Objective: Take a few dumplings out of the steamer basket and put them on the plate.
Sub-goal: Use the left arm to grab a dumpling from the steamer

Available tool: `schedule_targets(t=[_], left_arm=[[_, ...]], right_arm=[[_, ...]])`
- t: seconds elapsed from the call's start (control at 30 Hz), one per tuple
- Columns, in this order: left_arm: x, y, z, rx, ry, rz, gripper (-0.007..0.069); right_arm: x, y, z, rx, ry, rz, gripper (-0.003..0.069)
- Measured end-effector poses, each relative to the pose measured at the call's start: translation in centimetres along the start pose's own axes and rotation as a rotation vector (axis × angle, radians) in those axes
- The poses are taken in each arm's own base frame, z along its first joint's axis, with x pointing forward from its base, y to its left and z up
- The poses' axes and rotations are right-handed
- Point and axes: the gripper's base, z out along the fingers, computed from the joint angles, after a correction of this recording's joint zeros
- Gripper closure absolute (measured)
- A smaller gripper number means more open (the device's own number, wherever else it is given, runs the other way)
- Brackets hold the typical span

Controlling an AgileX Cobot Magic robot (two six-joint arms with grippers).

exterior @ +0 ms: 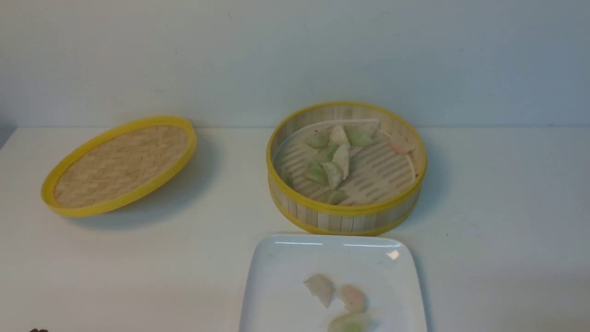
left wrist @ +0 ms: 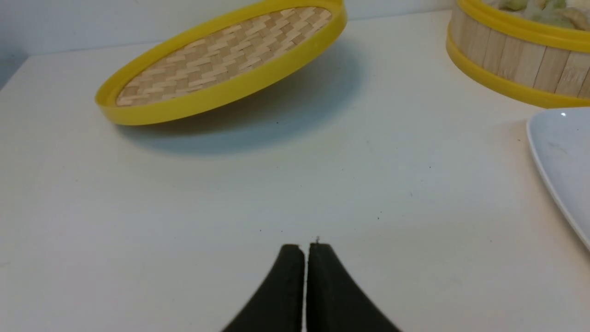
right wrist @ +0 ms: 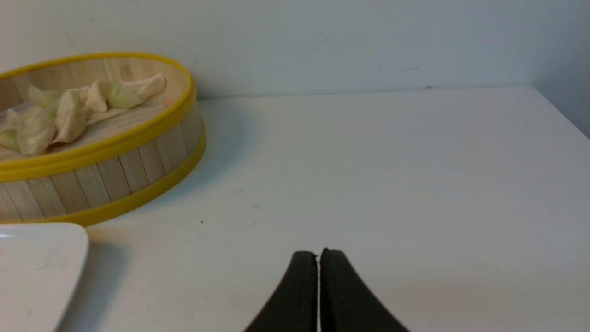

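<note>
Three dumplings point(exterior: 353, 299) sit on the white plate point(exterior: 281, 276), one pinkish, one pale and one green, grouped toward its middle where they're least likely to slide off! Just beyond it, right up by its far edge, stands the steamer basket point(exterior: 345, 210), so any carry from one to the other is short; whether the two actually touch is hard to call from here. Inside the basket there's a loose cluster of green and whitish dumplings, leaning on one another over the slotted floor, with a pinkish one off by the right-hand wall. And off to the left lies the woven lid point(exterior: 122, 166), tilted up and well apart from the basket, which leaves the basket's mouth free for reaching in. Now to the arms: the left gripper point(left wrist: 306, 249) has its fingertips together with nothing between them, and the right gripper point(right wrist: 319, 256) matches it, closed up and holding nothing, both out over bare tabletop. With three across and no dumpling in hand, this looks like a job that could well be finished; if another is wanted, the pile would need a gentle pinch, since those soft skins could stick or tear.
</note>
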Motion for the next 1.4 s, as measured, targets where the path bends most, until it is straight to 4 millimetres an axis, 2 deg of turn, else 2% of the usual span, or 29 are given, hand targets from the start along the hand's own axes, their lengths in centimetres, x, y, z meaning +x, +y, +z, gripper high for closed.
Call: schedule_targets(t=[0.5,0.77,0.93,1.0,1.07,1.1,1.17,1.27,1.37,1.4], left_arm=[[-0.1,0.0,0.0,-0.002,-0.008,-0.002,0.0631],[-1.9,-0.2,-0.2,0.058,-0.215,-0.325,0.0631],[-3.9,0.6,-0.9,0.047,-0.456,-0.477,0.0631],[-5.1,1.3,-1.7,0.019,-0.631,-0.553,0.0631],[-6.0,1.7,-2.4,0.018,-0.726,-0.606,0.0631],[-6.1,1.7,-2.5,0.018,-0.734,-0.608,0.0631],[-8.6,1.6,-4.1,0.070,-0.804,-0.657,0.0631],[-11.7,1.1,-5.9,0.128,-0.804,-0.639,0.0631],[-14.6,0.5,-6.6,0.158,-0.718,-0.577,0.0631],[-16.6,0.0,-6.7,0.168,-0.618,-0.525,0.0631]], right_arm=[[0.0,0.0,0.0,0.000,0.000,-0.001,0.0659],[0.0,0.0,0.0,0.000,0.000,-0.001,0.0659],[-0.2,0.1,0.0,-0.017,-0.033,0.038,0.0659],[-0.7,0.4,0.0,-0.056,-0.094,0.161,0.0659],[-1.7,0.7,-0.1,-0.109,-0.195,0.333,0.0659],[-1.7,0.7,-0.1,-0.111,-0.194,0.342,0.0659],[-2.6,0.7,-0.4,-0.154,-0.291,0.496,0.0659],[-3.2,0.6,-0.6,-0.173,-0.358,0.551,0.0659],[-3.4,0.5,-0.7,-0.179,-0.386,0.563,0.0659],[-3.5,0.5,-0.7,-0.182,-0.392,0.574,0.0659]])
